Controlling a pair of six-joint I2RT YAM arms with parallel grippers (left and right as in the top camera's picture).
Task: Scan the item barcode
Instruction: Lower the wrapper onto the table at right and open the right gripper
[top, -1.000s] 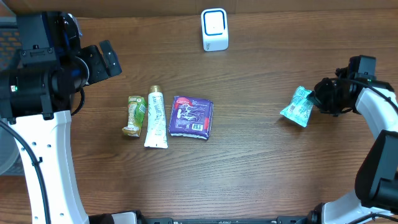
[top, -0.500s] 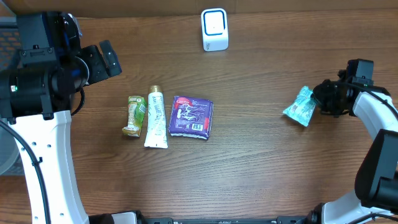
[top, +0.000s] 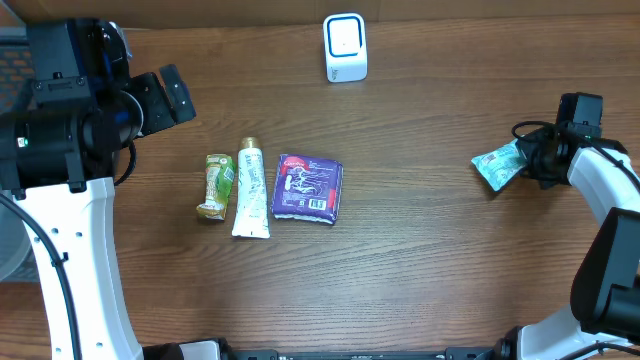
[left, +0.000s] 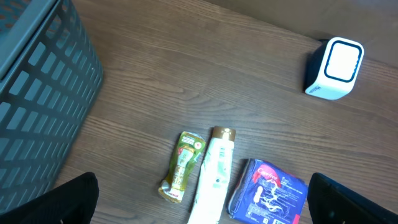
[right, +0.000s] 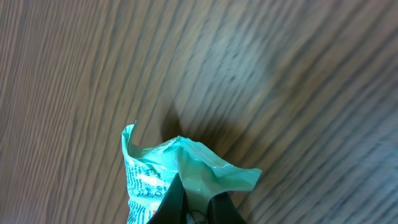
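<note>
My right gripper (top: 524, 161) is shut on a teal packet (top: 497, 165) at the right side of the table, and the packet sticks out to its left. In the right wrist view the crumpled teal packet (right: 155, 180) is pinched between the dark fingers of the gripper (right: 194, 202) above the wood. The white scanner (top: 345, 47) with a blue rim stands at the back centre, far from the packet. My left gripper (top: 168, 95) is open at the far left, high over the table, holding nothing. Its wrist view also shows the scanner (left: 334, 68).
A green sachet (top: 215, 185), a white tube (top: 250, 188) and a purple pack (top: 308, 188) lie side by side left of centre. A grey slatted basket (left: 37, 93) stands at the left of the left wrist view.
The right gripper has drawn slightly to the right and turned the teal packet, which now lies flatter and points left. The left arm has not moved.
</note>
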